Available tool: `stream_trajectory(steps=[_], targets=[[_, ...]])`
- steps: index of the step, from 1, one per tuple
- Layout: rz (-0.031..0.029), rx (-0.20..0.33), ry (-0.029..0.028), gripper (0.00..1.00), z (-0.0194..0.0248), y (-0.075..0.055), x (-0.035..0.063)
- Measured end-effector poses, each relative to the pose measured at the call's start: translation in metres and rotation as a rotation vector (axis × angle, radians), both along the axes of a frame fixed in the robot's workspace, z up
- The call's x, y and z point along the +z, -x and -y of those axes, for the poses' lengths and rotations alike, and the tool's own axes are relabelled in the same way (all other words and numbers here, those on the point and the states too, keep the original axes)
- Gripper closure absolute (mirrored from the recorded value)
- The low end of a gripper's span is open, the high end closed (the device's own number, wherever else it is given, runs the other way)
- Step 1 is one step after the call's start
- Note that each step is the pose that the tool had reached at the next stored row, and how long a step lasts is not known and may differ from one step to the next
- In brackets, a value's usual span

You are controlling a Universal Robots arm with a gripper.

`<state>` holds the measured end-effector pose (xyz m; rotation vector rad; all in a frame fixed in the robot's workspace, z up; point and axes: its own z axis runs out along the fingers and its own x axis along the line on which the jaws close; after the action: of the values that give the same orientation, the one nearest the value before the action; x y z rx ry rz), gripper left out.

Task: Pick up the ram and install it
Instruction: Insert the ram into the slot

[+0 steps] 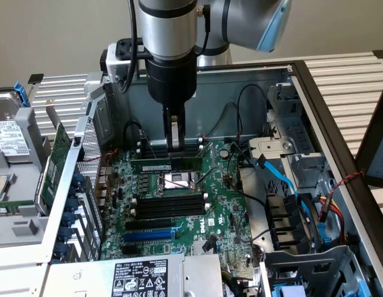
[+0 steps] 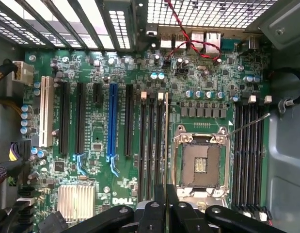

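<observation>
Green ram [image 1: 151,166] pinched mid-length between clenched fingers [image 1: 174,133], over memory slots [image 2: 150,145] beside CPU socket [image 2: 200,162].

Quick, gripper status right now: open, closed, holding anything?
Gripper: closed, holding the ram.
</observation>
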<state>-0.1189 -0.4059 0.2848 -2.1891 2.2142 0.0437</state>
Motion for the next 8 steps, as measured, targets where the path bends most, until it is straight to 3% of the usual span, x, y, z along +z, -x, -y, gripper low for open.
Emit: stream_trajectory(steps=[5,8], targets=[[0.0056,-0.004,0.0031,0.87,0.0,0.0005,-0.0043],[0.0069,-0.004,0.0127,0.87,0.0,0.0007,-0.0065]])
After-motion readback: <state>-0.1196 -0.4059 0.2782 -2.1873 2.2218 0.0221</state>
